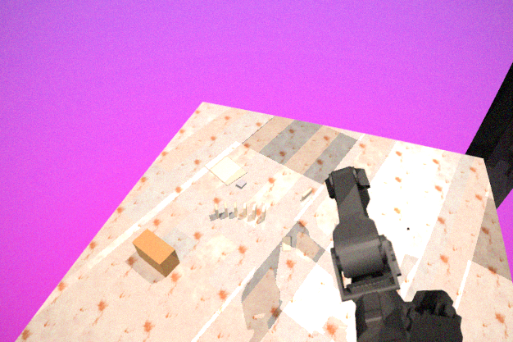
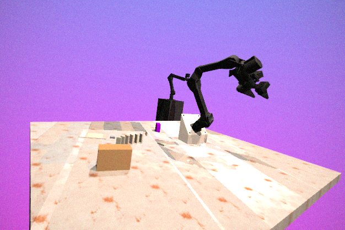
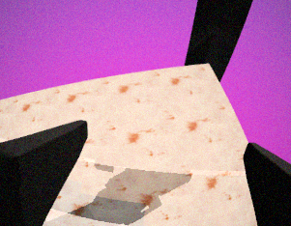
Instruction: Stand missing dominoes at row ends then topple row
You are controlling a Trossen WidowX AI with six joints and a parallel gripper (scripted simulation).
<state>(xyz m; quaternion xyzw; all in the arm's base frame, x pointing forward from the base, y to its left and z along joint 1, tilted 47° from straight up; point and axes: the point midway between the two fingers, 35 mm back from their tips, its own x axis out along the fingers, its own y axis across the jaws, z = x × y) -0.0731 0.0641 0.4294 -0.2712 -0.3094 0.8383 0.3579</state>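
Note:
A row of several thin dominoes (image 1: 253, 212) (image 2: 131, 139) stands upright left of the arm. One loose grey domino (image 1: 241, 184) (image 2: 112, 137) lies flat behind the row, beside a pale square. Another loose piece, a cream domino (image 1: 306, 193) (image 2: 146, 133), lies to the right of the row; its exact pose is too small to tell. My gripper (image 2: 261, 96) (image 3: 168, 140) is open and empty, high above the table and far to the right of the row. In the top view its fingers cannot be made out.
An orange-brown block (image 1: 154, 248) (image 2: 114, 158) stands in front of the row. The pale square (image 1: 225, 170) (image 2: 95, 135) lies behind it. A purple block (image 2: 157, 127) stands left of the white arm base (image 2: 184, 132). A black pedestal (image 2: 168, 109) with another arm is beyond the table.

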